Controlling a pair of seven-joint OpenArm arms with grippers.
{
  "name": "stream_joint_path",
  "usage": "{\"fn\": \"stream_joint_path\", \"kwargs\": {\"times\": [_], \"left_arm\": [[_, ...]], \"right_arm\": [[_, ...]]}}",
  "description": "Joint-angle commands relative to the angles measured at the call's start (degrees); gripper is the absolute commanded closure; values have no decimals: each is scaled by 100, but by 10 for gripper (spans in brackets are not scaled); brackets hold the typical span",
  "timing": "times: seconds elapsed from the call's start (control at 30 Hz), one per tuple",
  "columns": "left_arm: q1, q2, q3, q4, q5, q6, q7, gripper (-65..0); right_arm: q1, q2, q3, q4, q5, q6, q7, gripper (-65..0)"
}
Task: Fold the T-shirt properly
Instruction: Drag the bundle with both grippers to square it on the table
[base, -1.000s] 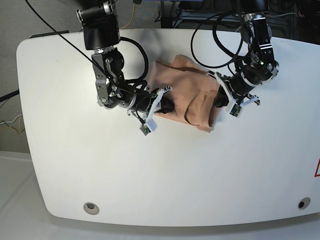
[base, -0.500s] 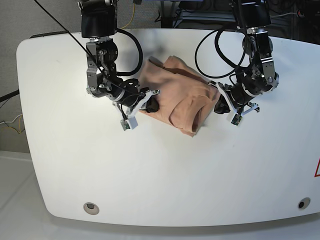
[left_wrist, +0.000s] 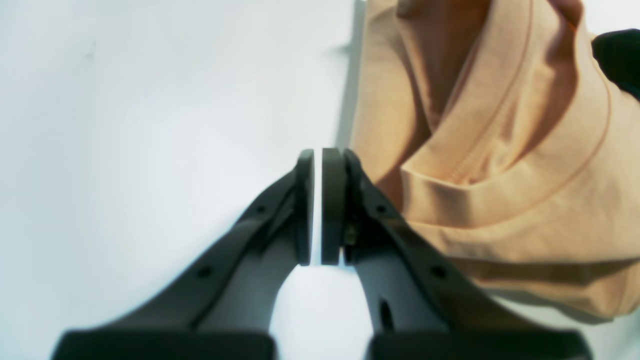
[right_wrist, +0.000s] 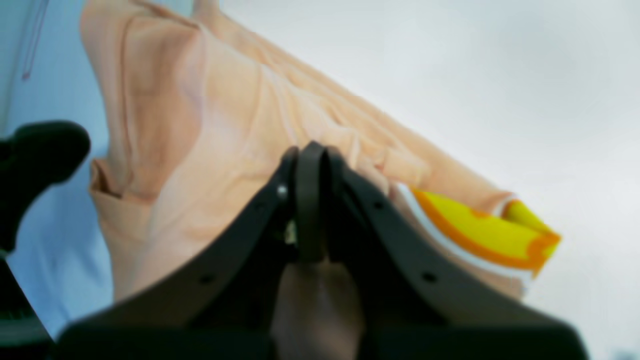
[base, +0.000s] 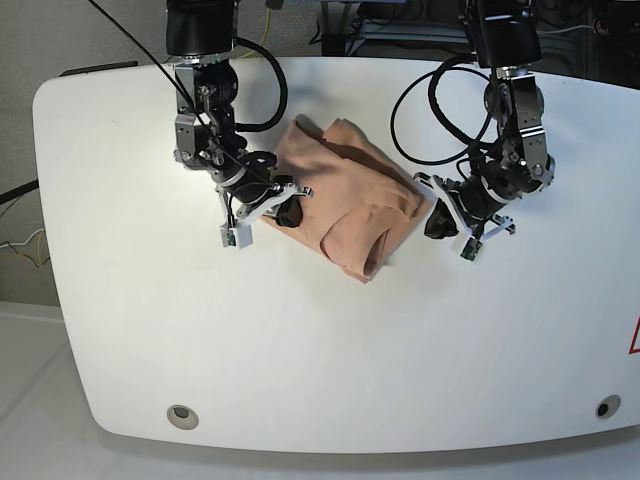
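No text, brand or number can be read anywhere in these views. The yellow and orange tag (right_wrist: 487, 232) on the T-shirt (right_wrist: 225, 150), just right of the right gripper (right_wrist: 311, 200), shows only blurred colour patches with a white border, no letters that can be made out. At the table's (base: 400, 360) right edge, well away from the left gripper (base: 440, 222), a red mark (base: 634, 338) is cut off by the frame; it looks like part of a triangular sign, but nothing on it can be read.
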Motion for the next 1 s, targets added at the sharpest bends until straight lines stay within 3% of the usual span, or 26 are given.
{"fn": "stream_joint_path", "kwargs": {"times": [0.0,0.23,0.7,0.97], "left_arm": [[-151,-57,52,62,34,-8,-163,-17],[-168,-66,87,97,114,-8,-163,-17],[113,-31,87,994,122,-8,215,-17],[183,-31,87,1459,122,-8,496,-17]], "right_arm": [[-68,-6,13,36,-108,-231,-28,-21],[-129,-199,13,115,-108,-574,113,-11],[196,-252,-31,739,-99,-609,-133,0],[416,-445,-49,1011,-108,-600,-274,0]]}}
